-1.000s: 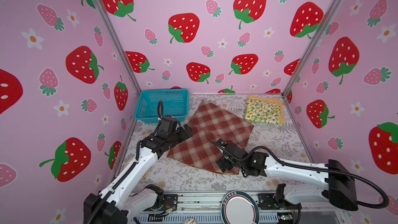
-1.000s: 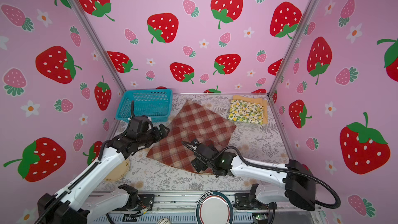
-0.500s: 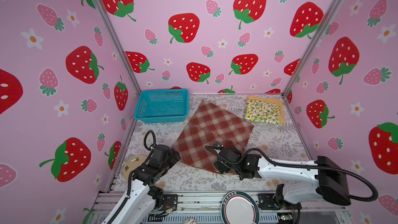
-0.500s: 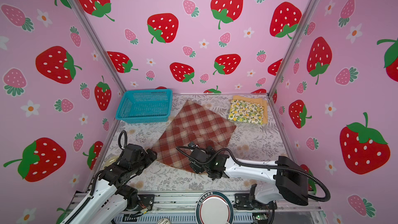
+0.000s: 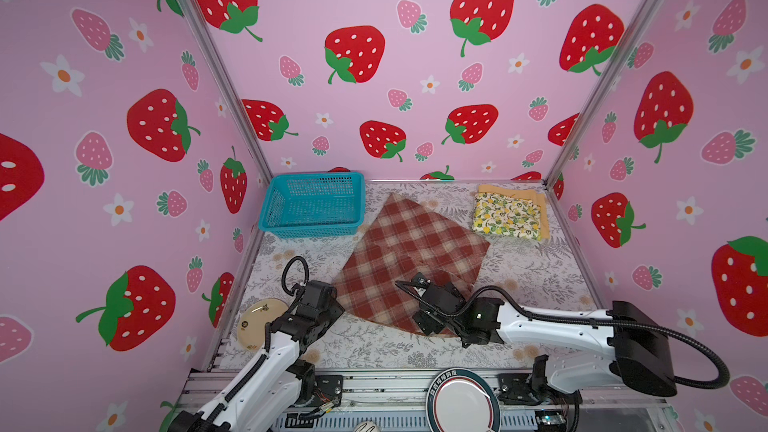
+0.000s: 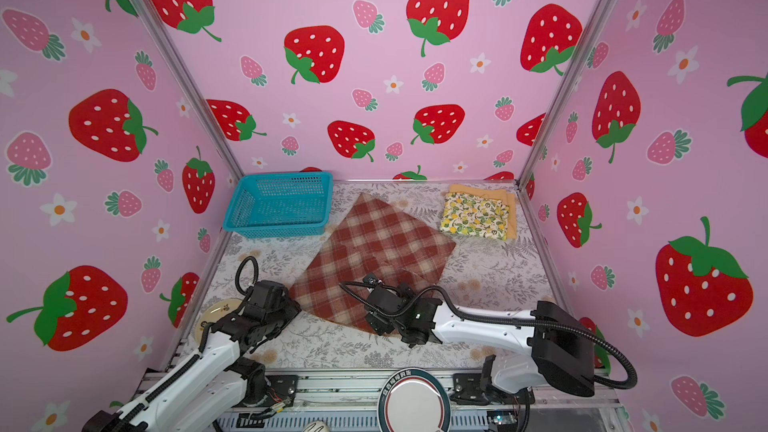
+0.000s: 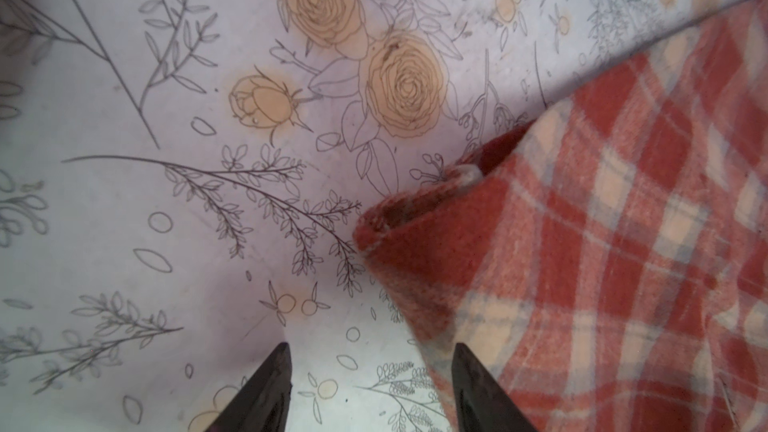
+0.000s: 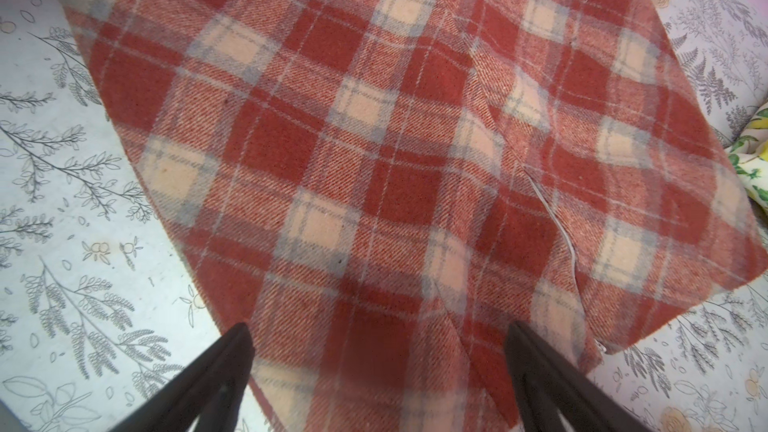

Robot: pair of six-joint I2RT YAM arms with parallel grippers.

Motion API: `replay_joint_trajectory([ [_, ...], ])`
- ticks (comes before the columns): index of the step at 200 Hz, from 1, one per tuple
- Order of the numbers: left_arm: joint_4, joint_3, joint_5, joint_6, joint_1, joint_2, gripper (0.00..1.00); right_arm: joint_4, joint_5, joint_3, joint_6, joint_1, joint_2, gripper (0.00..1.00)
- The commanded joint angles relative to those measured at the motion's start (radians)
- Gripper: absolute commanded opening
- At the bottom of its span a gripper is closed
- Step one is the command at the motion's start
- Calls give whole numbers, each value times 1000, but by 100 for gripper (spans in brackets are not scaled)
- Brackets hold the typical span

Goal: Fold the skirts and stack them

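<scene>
The plaid skirt lies spread flat in the middle of the table in both top views. At the back right, the folded lemon skirt rests on the mustard skirt. My left gripper hovers low at the plaid's near left corner. Its jaws are apart, with the cloth edge just inside one finger. My right gripper stands open over the plaid's near hem.
A teal mesh basket stands at the back left. A small yellow plate lies by the left wall, behind my left arm. Another round plate sits at the front rail. The floral table shows around the skirt.
My left arm drew back from the plaid's left side to its near left corner, and its jaws narrowed. My right gripper stayed over the near hem.
</scene>
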Motion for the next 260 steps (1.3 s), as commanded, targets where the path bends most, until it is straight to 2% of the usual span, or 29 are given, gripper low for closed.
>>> replay_joint_trajectory([
  [1, 65, -17, -21, 11, 29, 16, 62, -10, -13, 23, 27, 2, 5, 97],
  [49, 126, -14, 22, 47, 88, 89, 61, 1, -37, 22, 29, 1, 7, 97],
  [132, 246, -25, 58, 73, 110, 256, 57, 20, -60, -1, 40, 1, 0, 97],
  [167, 262, -13, 72, 96, 113, 300, 46, 11, -54, -4, 34, 2, -6, 97],
  [186, 261, -9, 90, 103, 115, 298, 37, -3, -45, -8, 34, 2, -17, 97],
  [241, 185, 26, 103, 124, 129, 208, 32, -27, -32, -59, 50, 2, -65, 100],
  [249, 168, 44, 112, 135, 134, 198, 27, -37, -36, -63, 56, 2, -66, 100],
  [260, 151, 73, 124, 147, 140, 192, 24, -37, -59, -76, 58, 2, -66, 100],
])
